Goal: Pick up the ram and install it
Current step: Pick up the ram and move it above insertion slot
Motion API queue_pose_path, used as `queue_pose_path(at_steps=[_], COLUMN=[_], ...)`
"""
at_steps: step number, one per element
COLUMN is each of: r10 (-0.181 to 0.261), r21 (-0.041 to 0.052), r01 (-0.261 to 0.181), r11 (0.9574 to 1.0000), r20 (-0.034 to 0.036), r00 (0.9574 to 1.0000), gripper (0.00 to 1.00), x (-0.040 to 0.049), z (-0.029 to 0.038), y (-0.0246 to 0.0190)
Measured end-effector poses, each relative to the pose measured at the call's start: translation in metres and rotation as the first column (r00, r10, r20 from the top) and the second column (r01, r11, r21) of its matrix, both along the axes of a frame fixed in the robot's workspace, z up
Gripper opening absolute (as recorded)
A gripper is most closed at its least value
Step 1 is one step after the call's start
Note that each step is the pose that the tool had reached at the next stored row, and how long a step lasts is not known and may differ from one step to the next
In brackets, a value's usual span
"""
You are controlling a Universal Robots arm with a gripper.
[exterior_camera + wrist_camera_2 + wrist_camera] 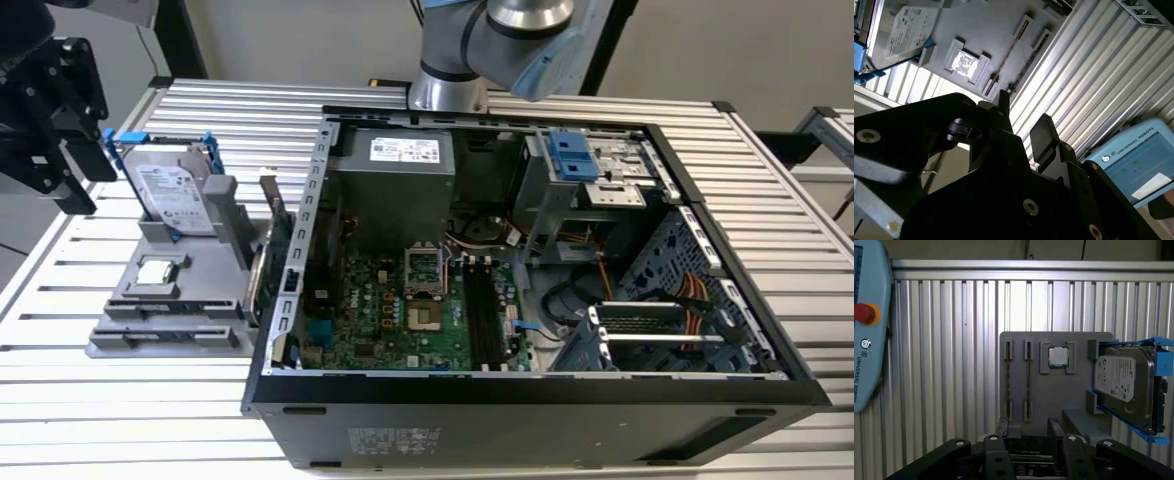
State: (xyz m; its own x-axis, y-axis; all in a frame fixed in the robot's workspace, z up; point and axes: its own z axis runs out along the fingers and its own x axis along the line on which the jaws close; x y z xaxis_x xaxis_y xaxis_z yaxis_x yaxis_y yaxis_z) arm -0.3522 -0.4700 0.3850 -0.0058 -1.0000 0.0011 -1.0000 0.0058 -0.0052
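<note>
First wrist view gives me the end effector (1030,426) with its two fingers (1004,429) spread apart and nothing between them, hanging over the near edge of a grey holder (1054,390) on the ribbed counter (944,365). The ram (1028,382) sits edge-up in a slot of that holder, just beyond the fingertips. A second thin strip lies in the parallel slot beside it. That one is another stick.

Next along the holder I see a processor chip (1057,356) in its own recess. Past it a hard drive (1126,382) stands propped in a blue frame, taller than anything else there. A teach pendant (869,325) is held up over the counter's edge, well apart from the holder.

From the exterior view, an expansion card (280,250) stands between the holder and the open computer case (534,410). The case wall rises between them and the motherboard (400,310), whose black slots (483,320) lie near its middle.
</note>
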Motion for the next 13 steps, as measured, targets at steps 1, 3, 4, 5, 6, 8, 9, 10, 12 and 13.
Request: queue_pose_path(at_steps=[1, 3, 4, 5, 6, 8, 9, 10, 12, 13], r10=[0.0, 0.0, 0.0, 0.0, 0.0, 0.0, 0.0, 0.0, 0.0, 0.0], r21=[0.0001, 0.0001, 0.0001, 0.0001, 0.0001, 0.0, 0.0001, 0.0001, 0.0, 0.0], r01=[0.0, 0.0, 0.0, 0.0, 0.0, 0.0, 0.0, 0.0, 0.0, 0.0], r11=[1.0, 1.0, 1.0, 1.0, 1.0, 1.0, 1.0, 1.0, 1.0, 1.0], r20=[0.0001, 0.0002, 0.0002, 0.0002, 0.0001, 0.0001, 0.0001, 0.0002, 0.0001, 0.0001], r00=[1.0, 1.0, 1.0, 1.0, 1.0, 1.0, 1.0, 1.0, 1.0, 1.0], gripper=[1.0, 1.0, 1.0, 1.0, 1.0, 1.0, 1.0, 1.0, 1.0, 1.0], x=[0.0, 0.0, 0.0, 0.0, 0.0, 0.0, 0.0, 0.0, 0.0, 0.0], z=[-0.0001, -0.0002, -0.0004, -0.0007, -0.0009, -0.0014, -0.0017, -0.0021, -0.0028, -0.0032], y=[0.0, 0.0, 0.0, 0.0, 0.0, 0.0, 0.0, 0.0, 0.0, 0.0])
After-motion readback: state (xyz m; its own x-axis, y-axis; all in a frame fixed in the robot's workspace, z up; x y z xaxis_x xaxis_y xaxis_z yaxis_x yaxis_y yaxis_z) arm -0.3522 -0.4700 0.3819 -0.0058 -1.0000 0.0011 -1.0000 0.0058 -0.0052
